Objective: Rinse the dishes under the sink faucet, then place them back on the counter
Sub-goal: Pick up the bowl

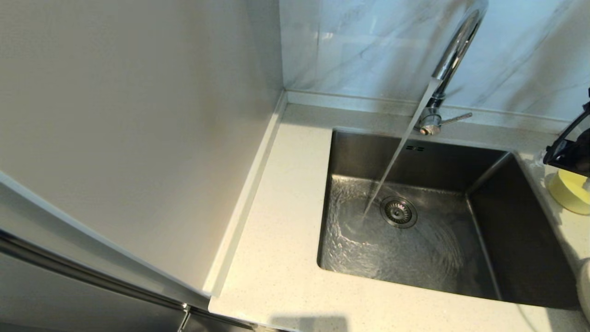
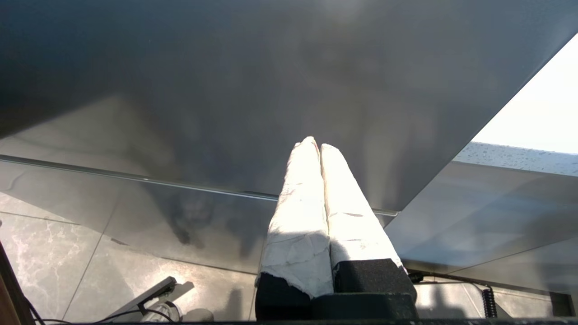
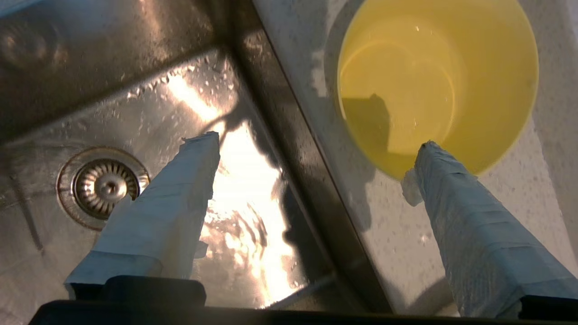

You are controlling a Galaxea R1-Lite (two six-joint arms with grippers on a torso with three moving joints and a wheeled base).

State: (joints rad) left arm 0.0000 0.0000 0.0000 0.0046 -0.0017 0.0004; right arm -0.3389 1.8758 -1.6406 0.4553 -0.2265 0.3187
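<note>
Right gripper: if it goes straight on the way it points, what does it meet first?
Probably the sink edge: right gripper straddles it, jaws open, one finger by the pale yellow round bowl; depth unclear.

The speckled off-white counter (image 1: 276,258) holds the sunken sink (image 1: 507,258) and a yellow bowl (image 1: 569,191) beside it.

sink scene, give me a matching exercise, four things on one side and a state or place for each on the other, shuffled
Things:
1. tall chrome gooseneck faucet
2. small pale yellow round bowl
3. left gripper
4. right gripper

States or places:
A. fingers wide open, holding nothing
B. standing on the off-white speckled counter, to the right of the square stainless steel sink
C. running, water streaming down beside the round metal drain strainer
D. fingers pressed together, away from the sink

Pairs: 1-C, 2-B, 3-D, 4-A
</note>
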